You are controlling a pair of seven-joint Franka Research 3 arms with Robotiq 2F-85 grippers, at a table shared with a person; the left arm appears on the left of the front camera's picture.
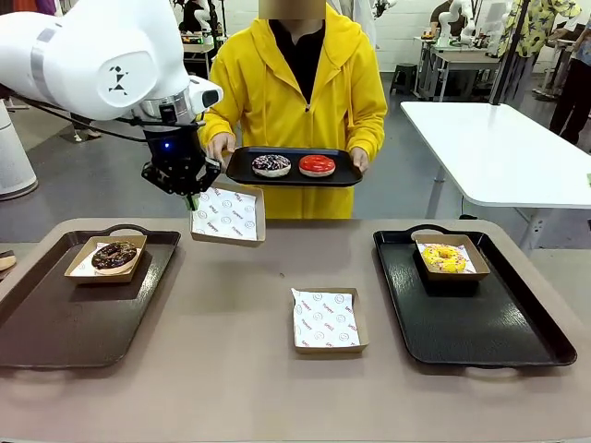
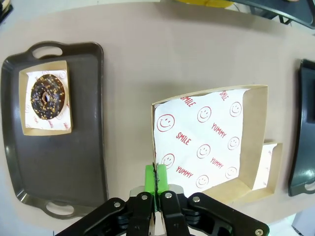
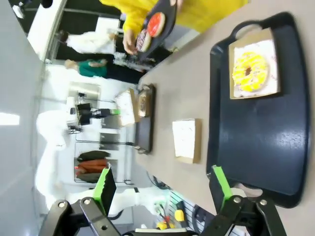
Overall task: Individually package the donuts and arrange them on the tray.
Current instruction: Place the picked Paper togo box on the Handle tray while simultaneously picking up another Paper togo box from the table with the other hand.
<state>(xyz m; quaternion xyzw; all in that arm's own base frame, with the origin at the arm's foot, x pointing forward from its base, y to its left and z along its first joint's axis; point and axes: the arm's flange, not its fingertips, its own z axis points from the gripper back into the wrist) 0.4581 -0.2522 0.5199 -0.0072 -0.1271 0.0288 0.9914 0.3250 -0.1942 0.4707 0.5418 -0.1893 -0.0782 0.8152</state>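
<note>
My left gripper (image 1: 191,196) is shut on the left rim of a paper-lined cardboard box (image 1: 228,214) and holds it tilted in the air above the table's far left. In the left wrist view the green fingertips (image 2: 156,179) pinch the edge of that box (image 2: 202,142). A chocolate donut (image 1: 114,256) lies in a box on the brown tray (image 1: 55,323). A yellow-iced donut (image 1: 445,257) lies boxed on the black tray (image 1: 489,323). The person holds a small black tray (image 1: 342,175) carrying a sprinkled donut (image 1: 271,165) and a red donut (image 1: 317,165). My right gripper (image 3: 162,182) stands open, clear of the black tray (image 3: 256,142).
Another box (image 1: 328,320), lined and with nothing in it, sits on the table's middle near the front; it also shows under the held box (image 2: 268,164). A white table (image 1: 499,148) stands behind at the right.
</note>
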